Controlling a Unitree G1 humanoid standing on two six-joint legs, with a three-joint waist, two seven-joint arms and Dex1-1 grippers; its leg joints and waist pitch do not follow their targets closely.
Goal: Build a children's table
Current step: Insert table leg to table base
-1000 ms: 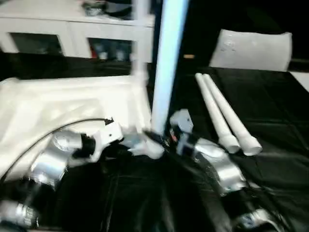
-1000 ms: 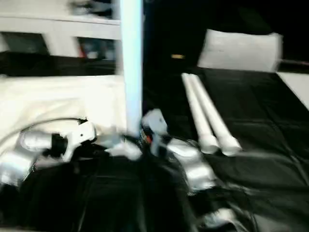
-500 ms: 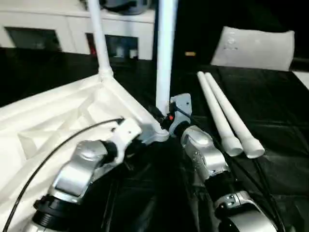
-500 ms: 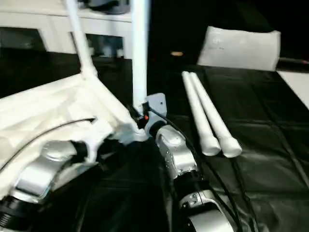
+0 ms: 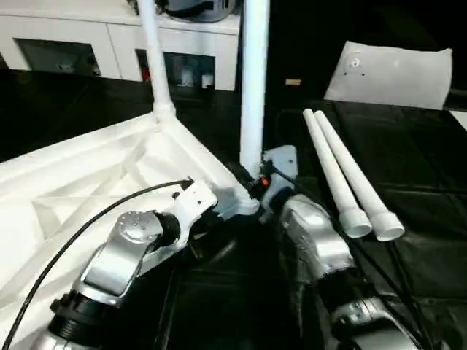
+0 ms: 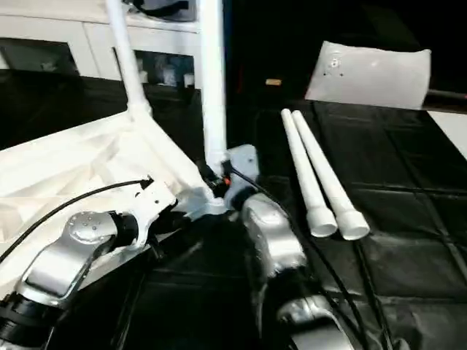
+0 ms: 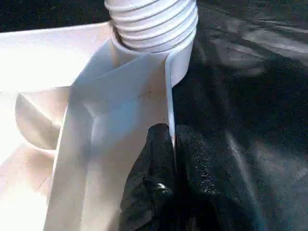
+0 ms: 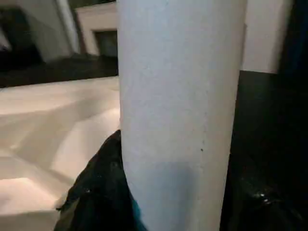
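Left tool (image 7: 174, 144) pinched table top rim (image 7: 169, 96) beside corner socket (image 7: 159, 53); right tool (image 5: 257, 175) clamped upright leg (image 5: 253, 80). Advice: brace top, keep leg vertical while screwing home.

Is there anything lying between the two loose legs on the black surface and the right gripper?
Nothing visible. The two loose legs lie side by side on the black surface, with bare cover between them and the right gripper, which is closed on the upright leg.

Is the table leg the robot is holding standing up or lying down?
Standing up. The leg rises straight from the tabletop's corner socket.
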